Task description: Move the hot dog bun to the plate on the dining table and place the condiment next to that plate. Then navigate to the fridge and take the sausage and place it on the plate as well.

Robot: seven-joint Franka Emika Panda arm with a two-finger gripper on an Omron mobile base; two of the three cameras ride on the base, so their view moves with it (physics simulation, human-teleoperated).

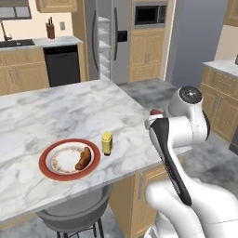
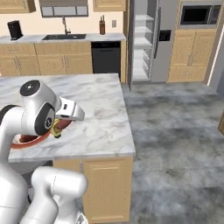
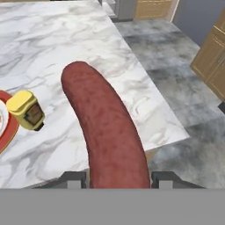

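A long reddish-brown sausage (image 3: 103,127) is clamped between the fingers of my gripper (image 3: 117,179), which is shut on it. It hangs above the marble dining table (image 1: 56,111) near the table's right front corner. The sausage's red tip (image 1: 155,112) peeks out above the hand. Left of it on the table stands the yellow condiment bottle (image 1: 107,142) (image 3: 27,110), close beside the red-rimmed plate (image 1: 44,162) (image 3: 9,132). The brown hot dog bun (image 1: 84,158) lies on the plate. In the right base view my arm hides most of the plate (image 2: 22,142).
The fridge (image 1: 109,39) stands at the back with its left door open and shelves showing. A grey stool (image 1: 74,216) sits under the table's front edge. Wooden cabinets with a counter (image 1: 223,93) line the right side, across open grey floor.
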